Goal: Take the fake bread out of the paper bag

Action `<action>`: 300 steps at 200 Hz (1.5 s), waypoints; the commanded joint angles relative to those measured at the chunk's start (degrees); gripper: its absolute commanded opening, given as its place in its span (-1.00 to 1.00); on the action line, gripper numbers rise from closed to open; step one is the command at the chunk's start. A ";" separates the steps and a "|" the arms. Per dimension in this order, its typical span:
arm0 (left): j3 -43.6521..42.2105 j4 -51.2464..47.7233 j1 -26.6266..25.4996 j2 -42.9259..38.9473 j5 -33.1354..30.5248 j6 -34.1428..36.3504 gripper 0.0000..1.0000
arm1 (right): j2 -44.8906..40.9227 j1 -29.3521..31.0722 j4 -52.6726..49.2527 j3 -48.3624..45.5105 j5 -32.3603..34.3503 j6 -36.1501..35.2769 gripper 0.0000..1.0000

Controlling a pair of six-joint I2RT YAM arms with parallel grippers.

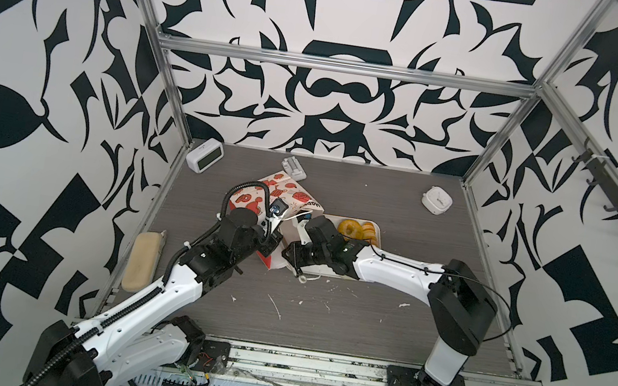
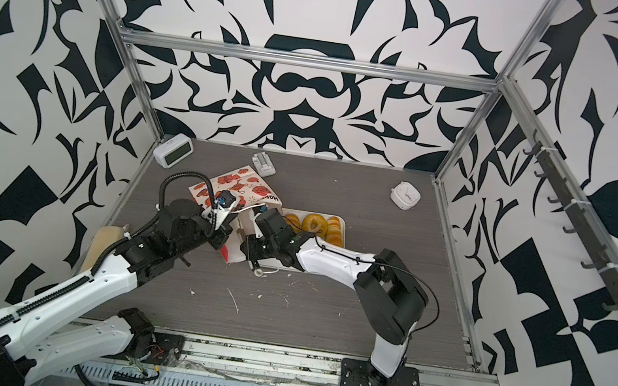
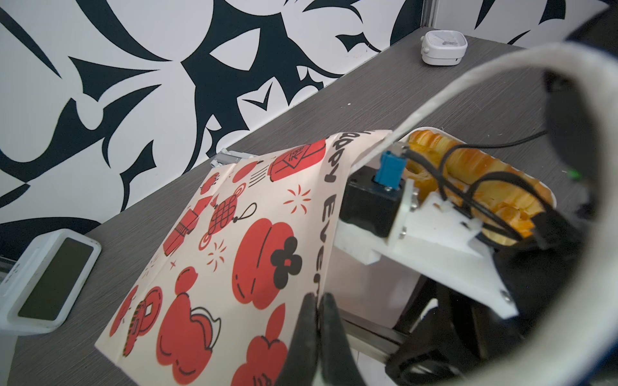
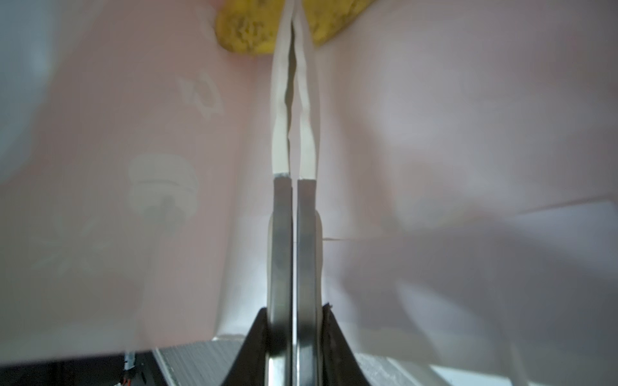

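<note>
Where it reaches deep into the bag, the right gripper (image 4: pixel 293 23): two slim white-taped fingers on steel shanks, drawn together to a sliver, grasping nothing.

- Just past the tips: fake bread (image 4: pixel 240 33), a lumpy yellow piece with a pitted surface, lodged at the closed end.
- Enclosure: paper bag (image 3: pixel 234 234), lying on its side. Smooth white stock with red printed pictures, mouth toward the tray.
- Left gripper (image 3: pixel 317 302): black fingers clenched on the rim of the upper face, holding the mouth up.
- Beyond: white tray (image 1: pixel 331 220) with rounded corners, carrying a glossy ring-shaped bagel (image 1: pixel 350 228) and ridged golden pieces.
- Step, as judged: fetching a piece left inside.
- Next move calls for parting the fingers, straddling the piece, closing, then withdrawing straight along the bag.
</note>
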 commanded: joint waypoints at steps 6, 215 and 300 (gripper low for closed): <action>1.58 0.38 -0.76 1.06 0.01 0.69 -1.00 | 1.01 -1.77 2.18 4.80 -3.53 -0.27 -0.34; -0.37 1.08 -3.34 0.01 -1.32 0.51 -1.00 | 12.82 -4.84 23.99 9.17 -18.07 18.06 -0.07; -0.65 1.08 -3.34 0.44 -1.40 0.34 -1.00 | 17.01 -4.87 24.59 14.16 -18.95 18.45 -0.24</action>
